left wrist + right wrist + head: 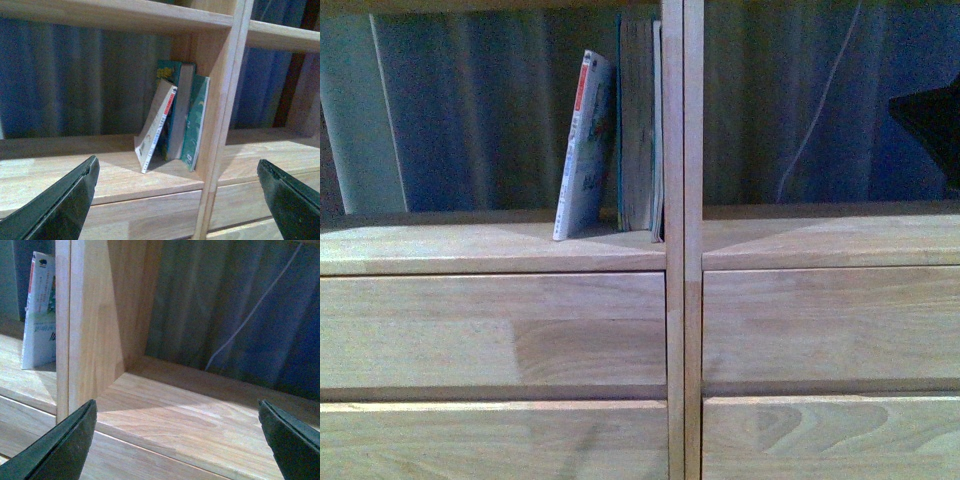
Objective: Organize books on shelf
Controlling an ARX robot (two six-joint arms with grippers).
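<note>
Light natural-wood shelving unit (490, 250) fills the front view, w/ a central vertical divider (681, 240) splitting it into left & right compartments. Four plain wooden drawer fronts (490, 335) sit below the open shelf board, two per side. No back panel: a dark blue-grey curtain (470, 110) shows through behind both compartments.

In the left compartment, three books stand at the divider end of the shelf board. A thick teal-covered book w/ yellowed pages (640, 125) stands upright, with a thin green book between it and the divider. Just beside it, on the side away from the divider, a thin white paperback w/ colourful illustration and red-topped spine (584, 145) tilts, its top leaning onto the teal book & its bottom edge set apart from it. Left wrist view shows the same three: teal and green books by the divider, paperback (156, 130) propped against the teal one at a slant. Right wrist view catches only a strip of the paperback (41, 310) past the divider's edge.

Right compartment's shelf board (200, 415) lies in front of the right arm's camera.

Left end effector (177, 197): dark fingers (65, 205) spread wide, released, holding nothing, short of the shelf's front edge. Right end effector (177, 440): fingers (290, 440) likewise spread wide, released, grasping nothing
</note>
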